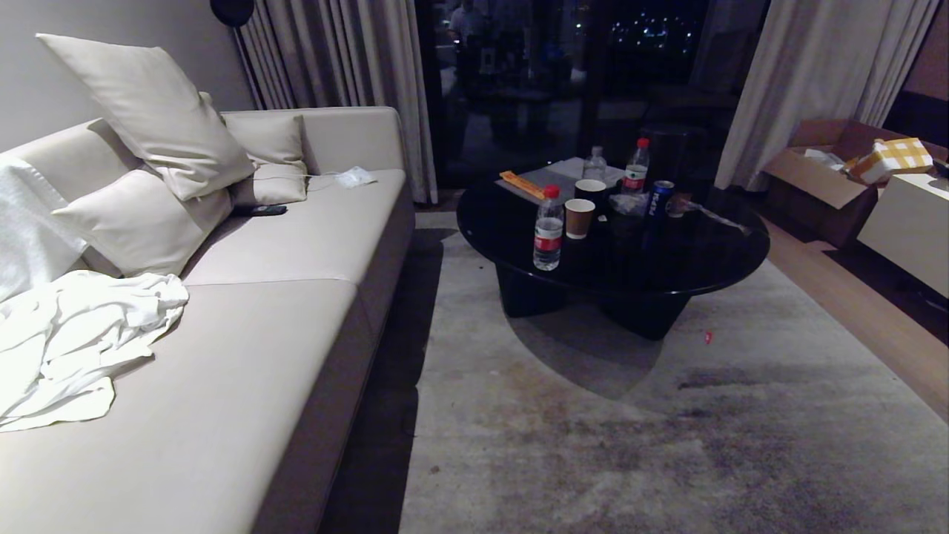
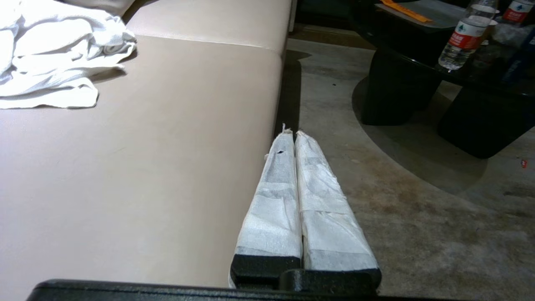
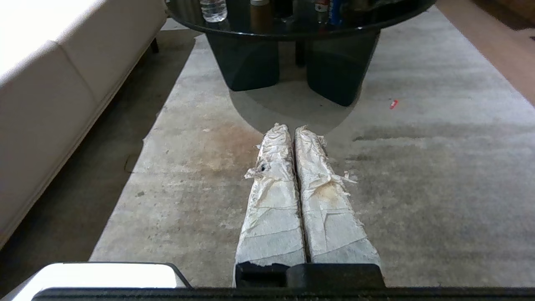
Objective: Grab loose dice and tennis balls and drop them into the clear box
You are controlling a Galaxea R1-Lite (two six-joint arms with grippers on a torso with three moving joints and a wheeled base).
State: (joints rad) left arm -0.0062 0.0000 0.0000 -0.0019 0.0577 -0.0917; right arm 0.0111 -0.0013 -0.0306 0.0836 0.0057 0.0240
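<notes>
Cardboard box (image 1: 812,174) with yellow checked package (image 1: 893,159), brown paper cup (image 1: 579,218)

I see a sofa (image 1: 296,311) in smooth, matt beige upholstery that looks like leather, with a crumpled white cloth (image 1: 67,341) of soft, slightly nubbly weave lying on its near seat. Beside the sofa, the round coffee table (image 1: 667,259) is glossy black, its top mirroring what stands on it. On that table I make out clear plastic bottles (image 1: 549,230) with red caps and a brown paper cup (image 1: 579,218). Under the table the rug (image 1: 630,445) is grey, rough and mottled. Right of the table, an open cardboard box (image 1: 815,174). My left gripper (image 2: 292,134) and right gripper (image 3: 291,128) have fingers wrapped in wrinkled, fraying white tape.
</notes>
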